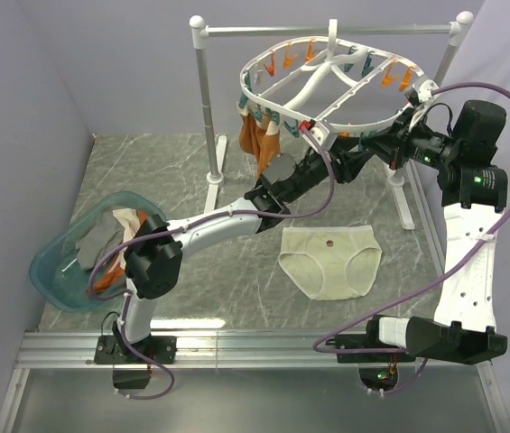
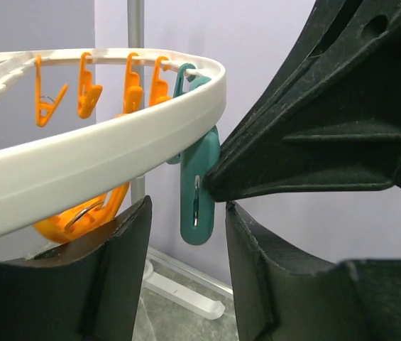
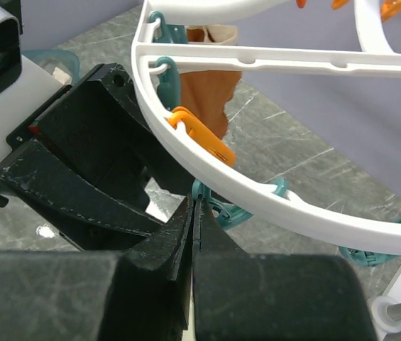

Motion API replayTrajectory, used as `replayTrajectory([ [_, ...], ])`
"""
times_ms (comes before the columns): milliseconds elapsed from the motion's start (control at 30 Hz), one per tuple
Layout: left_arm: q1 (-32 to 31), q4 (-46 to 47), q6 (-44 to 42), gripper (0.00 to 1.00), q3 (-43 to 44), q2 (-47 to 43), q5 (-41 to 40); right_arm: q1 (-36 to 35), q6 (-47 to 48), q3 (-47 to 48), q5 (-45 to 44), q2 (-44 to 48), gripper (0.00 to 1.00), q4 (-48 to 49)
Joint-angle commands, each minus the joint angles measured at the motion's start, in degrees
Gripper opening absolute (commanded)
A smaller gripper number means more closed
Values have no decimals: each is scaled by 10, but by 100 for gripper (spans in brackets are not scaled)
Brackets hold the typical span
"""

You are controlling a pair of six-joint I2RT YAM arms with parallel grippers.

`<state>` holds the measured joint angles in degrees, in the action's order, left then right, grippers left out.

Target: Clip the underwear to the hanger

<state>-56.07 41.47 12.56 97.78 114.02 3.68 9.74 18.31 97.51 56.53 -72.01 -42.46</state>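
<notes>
The pale cream underwear (image 1: 331,262) lies flat on the table, in front of the arms and held by nothing. The white oval hanger (image 1: 264,97) hangs from the rail, with orange and teal clips around its rim. My left gripper (image 1: 327,162) is raised under its front rim. In the left wrist view it (image 2: 186,206) is open, with a teal clip (image 2: 199,163) hanging between its fingers and touching neither. My right gripper (image 1: 356,152) reaches in from the right. It (image 3: 194,201) is shut, with its tip against that teal clip (image 3: 221,209) under the rim (image 3: 257,195).
The white metal rail stand (image 1: 202,108) carries the hanger at the back. An orange-brown garment (image 1: 253,135) hangs clipped at the hanger's left side. A teal basket (image 1: 65,262) with clothes sits at the left. The stand's feet rest on the table behind the underwear.
</notes>
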Motion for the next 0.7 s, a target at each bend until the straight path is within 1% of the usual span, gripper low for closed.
replayTrajectory([
  [0,-1,33,-13,51,33,14,14,-2,10,20,19,2,0,-20],
  [100,-1,40,-11,38,43,25,19,-2,11,18,19,1,0,-22],
  [133,-1,42,-11,26,46,28,19,-2,7,17,18,2,0,-19],
  [200,-2,46,-11,16,48,32,15,-2,-9,7,10,6,0,1],
  [233,-2,48,-12,6,48,34,12,-2,-35,1,-8,14,6,11],
  [267,-2,53,-13,3,44,35,12,-2,-55,-7,-20,20,10,26],
  [300,-3,57,-15,0,42,34,12,-2,-77,-26,-33,27,13,59],
  [333,-3,60,-17,0,40,35,12,1,-120,-36,-60,45,24,75],
  [400,-3,71,-21,0,31,36,12,2,-161,-65,-78,67,34,112],
  [433,-3,78,-27,0,28,35,12,4,-202,-72,-85,88,42,123],
  [533,-3,94,-40,0,19,40,10,4,-247,-90,-121,126,50,142],
  [567,-3,99,-44,0,15,42,10,5,-253,-94,-145,132,52,141],
  [667,-3,142,-61,0,1,46,10,6,-261,-100,-175,146,52,121],
])
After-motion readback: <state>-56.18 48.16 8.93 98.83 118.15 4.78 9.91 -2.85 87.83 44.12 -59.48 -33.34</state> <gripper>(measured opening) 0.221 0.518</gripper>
